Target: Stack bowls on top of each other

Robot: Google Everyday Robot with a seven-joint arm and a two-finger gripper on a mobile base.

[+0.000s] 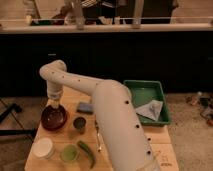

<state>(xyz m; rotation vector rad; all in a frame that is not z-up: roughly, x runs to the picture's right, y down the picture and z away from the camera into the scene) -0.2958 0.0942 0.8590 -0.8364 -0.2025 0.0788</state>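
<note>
A dark maroon bowl (53, 119) with a reddish rim sits on the wooden table (125, 137) at the left. My gripper (53, 106) hangs straight down over the bowl's far side, at or just inside its rim. The white arm bends at an elbow (54, 71) above it and runs down to the lower right, hiding part of the table's middle.
A small dark cup (79, 123) and a blue sponge (85, 107) lie right of the bowl. In front are a white round container (42, 147), a small green cup (68, 153) and a long green vegetable (86, 151). A green tray (147, 95) with crumpled white material (150, 109) stands at the right.
</note>
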